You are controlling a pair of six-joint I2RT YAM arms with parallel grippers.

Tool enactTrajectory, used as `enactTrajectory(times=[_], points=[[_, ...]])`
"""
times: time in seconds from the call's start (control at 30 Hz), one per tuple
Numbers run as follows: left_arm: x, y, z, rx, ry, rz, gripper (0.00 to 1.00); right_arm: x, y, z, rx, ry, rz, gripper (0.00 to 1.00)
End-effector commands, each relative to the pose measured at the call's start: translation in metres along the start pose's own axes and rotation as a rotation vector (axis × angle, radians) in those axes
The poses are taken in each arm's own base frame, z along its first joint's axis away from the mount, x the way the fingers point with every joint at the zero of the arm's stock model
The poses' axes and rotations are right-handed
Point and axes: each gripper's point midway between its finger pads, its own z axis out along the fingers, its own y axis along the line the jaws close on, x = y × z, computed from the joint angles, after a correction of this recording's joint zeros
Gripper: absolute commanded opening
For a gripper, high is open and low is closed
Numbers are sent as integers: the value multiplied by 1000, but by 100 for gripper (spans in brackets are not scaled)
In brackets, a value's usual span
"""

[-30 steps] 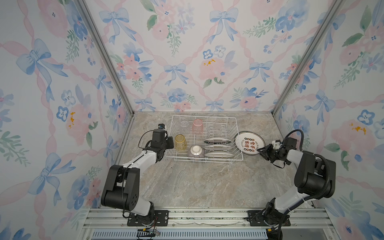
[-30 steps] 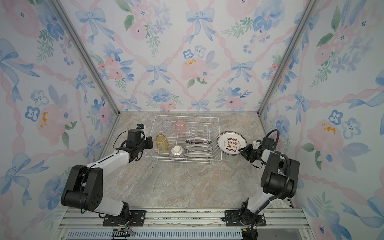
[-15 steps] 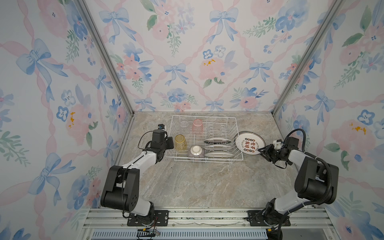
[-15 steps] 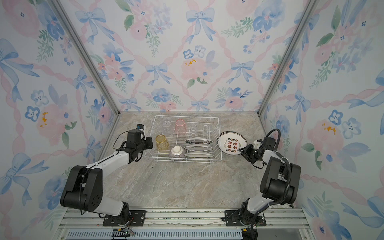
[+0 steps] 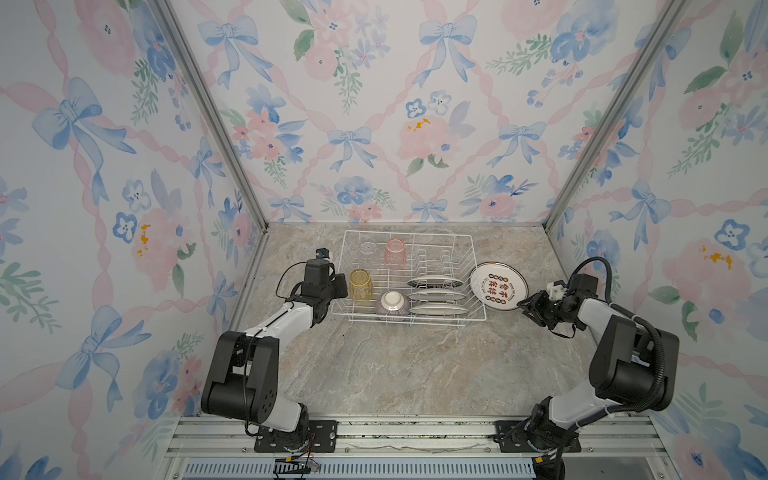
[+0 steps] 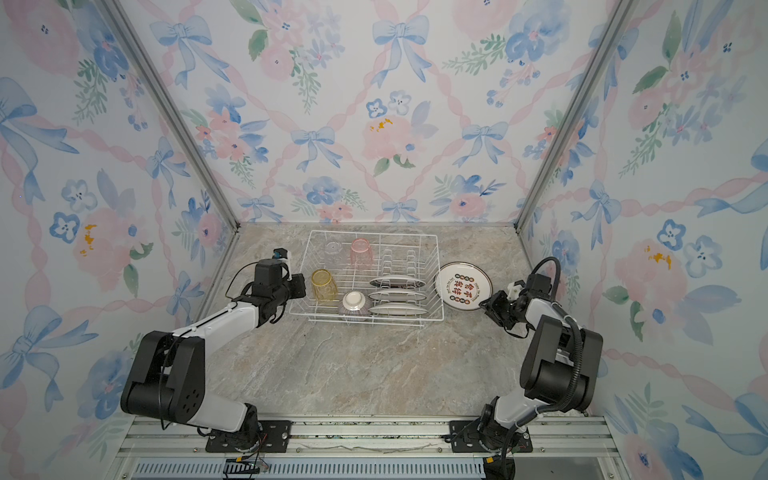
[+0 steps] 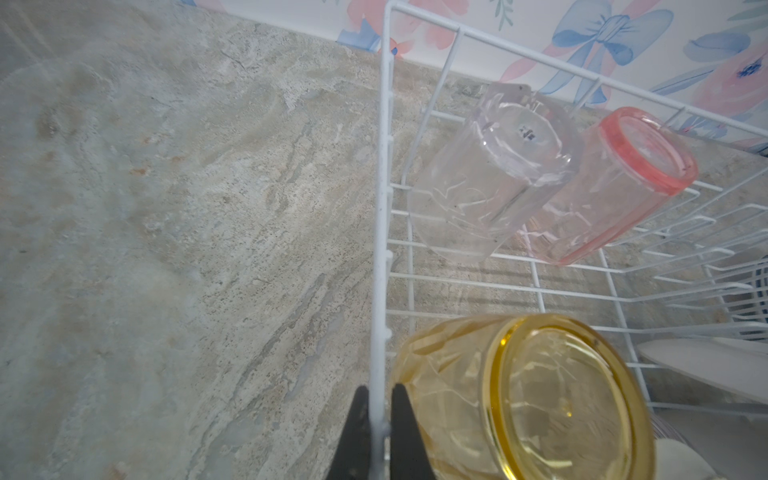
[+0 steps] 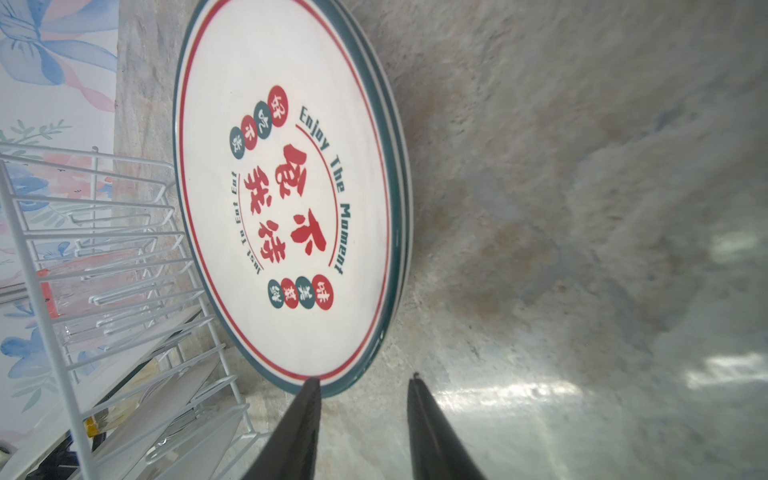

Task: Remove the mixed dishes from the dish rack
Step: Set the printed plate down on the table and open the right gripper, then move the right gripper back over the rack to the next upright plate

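Right pincer [image 8: 365,379] just beside plates [image 8: 286,199]

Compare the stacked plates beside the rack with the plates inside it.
The stacked plates lie flat on the table, printed face up; the racked plates stand on edge, print unseen. The stacked plates sit outside the dish rack; the racked plates sit in its slots. Both are white and round.

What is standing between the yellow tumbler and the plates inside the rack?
The small purple-striped bowl sits there, between the yellow tumbler and the slotted plates. Both top views show it.
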Motion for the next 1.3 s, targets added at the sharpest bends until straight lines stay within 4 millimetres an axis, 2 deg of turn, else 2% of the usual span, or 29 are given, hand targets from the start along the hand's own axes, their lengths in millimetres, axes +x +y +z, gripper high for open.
enactTrajectory(times=[0.0,0.1,0.3,0.4,0.47,0.53,0.6,0.7,0.83,0.93,1.07,1.27], points=[[21,7,0,-25,62,-10,0,-9,5,-12,19,-37,-38,38],[21,6,1,-22,66,-11,0,-15,11,-23,25,-78,-69,38],[22,6,2,-23,69,-11,0,-26,43,-66,71,-190,-217,34],[20,6,2,-21,67,-11,0,-25,78,-90,69,-264,-390,30],[21,6,2,-20,70,-12,0,-18,111,-102,20,-312,-536,27],[20,4,3,-13,70,-11,0,0,151,-111,-54,-347,-717,27],[20,3,3,-9,71,-11,0,29,189,-115,-130,-363,-937,28],[20,2,3,-4,70,-13,0,69,224,-114,-205,-348,-1177,29],[18,2,2,-4,66,-14,0,92,245,-106,-206,-330,-1346,29],[19,1,2,-2,67,-13,0,110,256,-94,-168,-298,-1491,24],[19,1,2,-3,66,-14,0,127,265,-73,-91,-219,-1650,23],[18,1,1,-2,65,-14,0,132,265,-39,40,-110,-1792,23]])
